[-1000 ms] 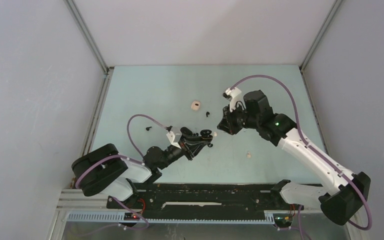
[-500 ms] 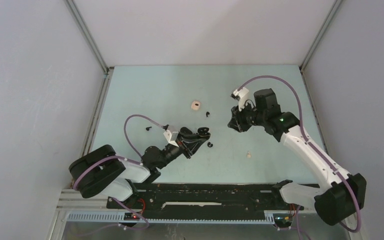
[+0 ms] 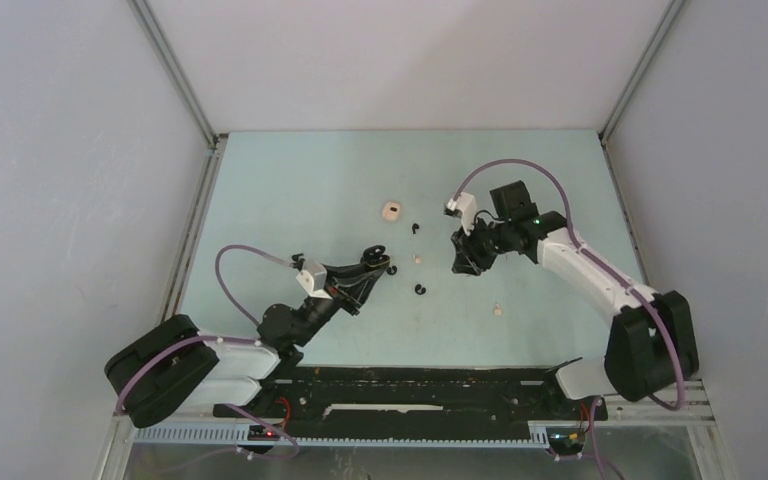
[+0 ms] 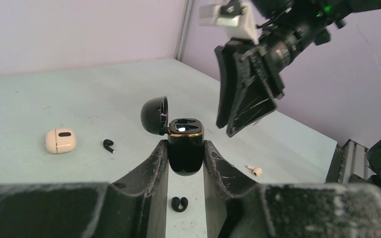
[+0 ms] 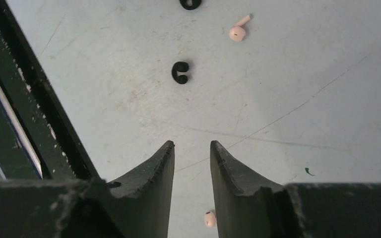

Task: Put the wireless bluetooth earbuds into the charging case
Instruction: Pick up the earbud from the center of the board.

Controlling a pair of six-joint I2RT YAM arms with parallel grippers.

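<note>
Top external view first: where do the two arms stand?

Left end effector (image 3: 375,262) sits mid-desk, pinched on something dark that's too small to make out from up here. Right end effector (image 3: 460,252) hangs at its three o'clock, near but apart. A pale earbud (image 3: 418,260) lies on the desk (image 3: 290,180) between them. There's a curled black earbud (image 3: 420,290) at the left one's four o'clock and a second pale earbud (image 3: 498,311) at the right one's five. A beige case (image 3: 391,211) rests at the left one's twelve, with a black earbud (image 3: 416,229) just beside it.

And the left wrist view?

That settles it. The fingers (image 4: 154,168) squeeze a black charging case (image 4: 185,146), held upright, its lid (image 4: 155,115) swung open toward ten o'clock. A curled black earbud (image 4: 179,204) lies on the desk at six o'clock below it. The right end effector looms at one o'clock, up off the desk.

Right wrist view?

Its fingers (image 5: 149,188) stand a narrow way apart, gripping nothing. On the desk beyond, a curled black earbud (image 5: 180,72) shows at twelve o'clock and a pale earbud (image 5: 238,30) at one. Another pale earbud (image 5: 209,218) peeks out low in the gap.
</note>
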